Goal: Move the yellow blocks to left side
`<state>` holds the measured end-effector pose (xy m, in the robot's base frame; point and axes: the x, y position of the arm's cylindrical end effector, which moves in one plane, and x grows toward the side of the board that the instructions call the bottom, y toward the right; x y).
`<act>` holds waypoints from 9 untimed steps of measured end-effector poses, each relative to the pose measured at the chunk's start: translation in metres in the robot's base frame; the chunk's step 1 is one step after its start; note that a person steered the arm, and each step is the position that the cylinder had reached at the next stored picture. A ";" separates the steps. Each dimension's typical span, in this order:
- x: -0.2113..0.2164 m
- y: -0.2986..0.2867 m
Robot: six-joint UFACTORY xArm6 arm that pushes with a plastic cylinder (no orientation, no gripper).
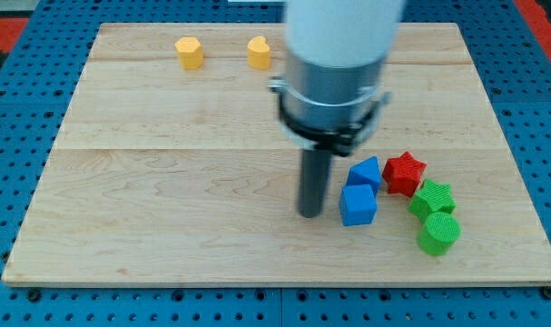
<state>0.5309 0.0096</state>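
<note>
Dark rod of the end effector, no jaws to part or close; my tip down on the wooden table. Just right: blue cube, blue block. Farther right: red star, green star, green cylinder. Well up-left, apart: yellow pentagon block, yellow heart block, likely awaiting leftward pushes; path unobstructed.

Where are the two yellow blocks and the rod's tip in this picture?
Left yellow block (190, 54): camera view, middle of its front face.
Right yellow block (259, 53): camera view, middle of its front face, beside the arm's white body.
My tip (310, 213): camera view, very bottom end of the dark rod, left of the blue cube.
</note>
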 end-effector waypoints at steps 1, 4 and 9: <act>-0.048 -0.066; -0.226 0.015; -0.287 -0.081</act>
<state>0.2439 -0.0710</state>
